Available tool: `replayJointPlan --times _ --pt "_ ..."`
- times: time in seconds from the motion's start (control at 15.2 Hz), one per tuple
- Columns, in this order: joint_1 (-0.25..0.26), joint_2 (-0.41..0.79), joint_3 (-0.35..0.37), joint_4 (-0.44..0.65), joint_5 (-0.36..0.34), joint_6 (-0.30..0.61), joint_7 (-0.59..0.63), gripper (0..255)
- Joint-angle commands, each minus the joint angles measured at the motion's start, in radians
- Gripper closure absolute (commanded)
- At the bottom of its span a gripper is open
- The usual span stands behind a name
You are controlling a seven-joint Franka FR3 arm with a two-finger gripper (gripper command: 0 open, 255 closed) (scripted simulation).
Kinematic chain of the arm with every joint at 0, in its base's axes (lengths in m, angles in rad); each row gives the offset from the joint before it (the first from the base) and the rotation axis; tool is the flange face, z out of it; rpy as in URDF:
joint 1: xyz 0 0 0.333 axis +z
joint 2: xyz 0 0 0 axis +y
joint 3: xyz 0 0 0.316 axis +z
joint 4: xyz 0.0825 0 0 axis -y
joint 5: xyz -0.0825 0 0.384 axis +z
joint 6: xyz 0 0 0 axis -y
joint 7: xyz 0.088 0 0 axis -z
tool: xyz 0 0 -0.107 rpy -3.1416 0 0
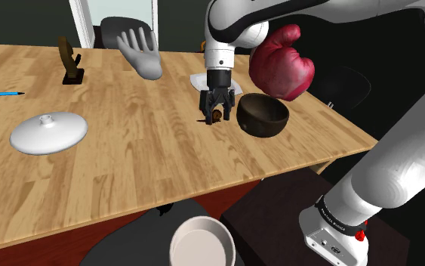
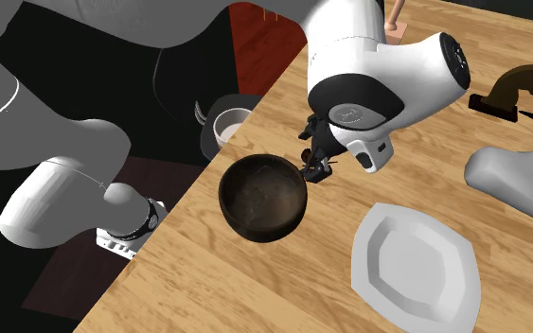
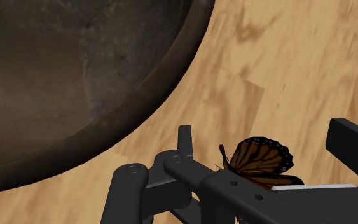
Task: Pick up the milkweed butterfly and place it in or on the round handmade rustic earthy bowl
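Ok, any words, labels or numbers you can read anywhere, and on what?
Nothing can be read.
black band at the arm's base: pale lettering, too small to read.
bowl, butterfly, plate: no marks seen.

The white arm (image 1: pixel 399 174) has dark joint bands, a red mark (image 1: pixel 360 235) near its base and a black tool (image 1: pixel 215 112).
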Motion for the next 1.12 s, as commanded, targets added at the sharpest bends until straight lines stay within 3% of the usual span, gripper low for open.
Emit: replayJointPlan --times 0.0,0.13,0.2,0.79,1.06 --pt "0.0 0.0 0.0 0.0 0.0 0.0 0.0 0" --pt "0.0 0.0 0.0 0.0 0.0 0.0 0.0 0" --pt "0.0 0.0 0.0 0.0 0.0 0.0 0.0 255" --pt "0.0 0.0 0.0 0.0 0.0 0.0 0.0 255" --pt "-0.002 -0.019 -0.002 0.033 0.003 -0.051 0.008 255"
